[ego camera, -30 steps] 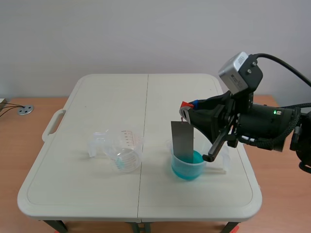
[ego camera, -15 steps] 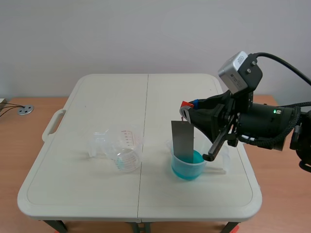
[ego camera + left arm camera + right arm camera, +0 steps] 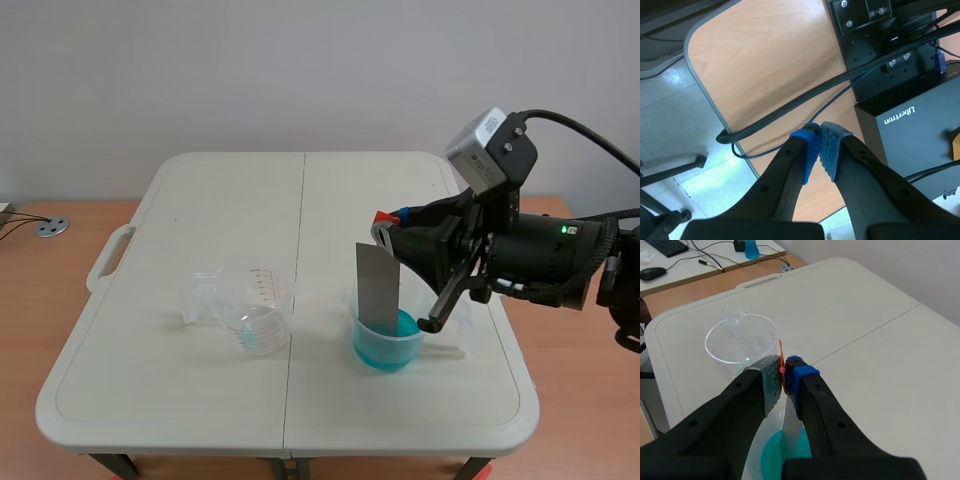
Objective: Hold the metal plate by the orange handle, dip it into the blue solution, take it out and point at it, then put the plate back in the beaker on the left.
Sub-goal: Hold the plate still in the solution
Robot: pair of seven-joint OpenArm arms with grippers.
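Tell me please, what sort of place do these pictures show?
Probably a robotics lab in an office room: a folding table carries a beaker of blue solution, the right claw holds a metal plate in it, and a keyboard and mouse lie on a nearby desk.

The right gripper [image 3: 385, 224] stays at about the same height, holding the plate [image 3: 377, 285] in the blue solution [image 3: 388, 348]. The plate's top edge now sits a touch higher and farther right.
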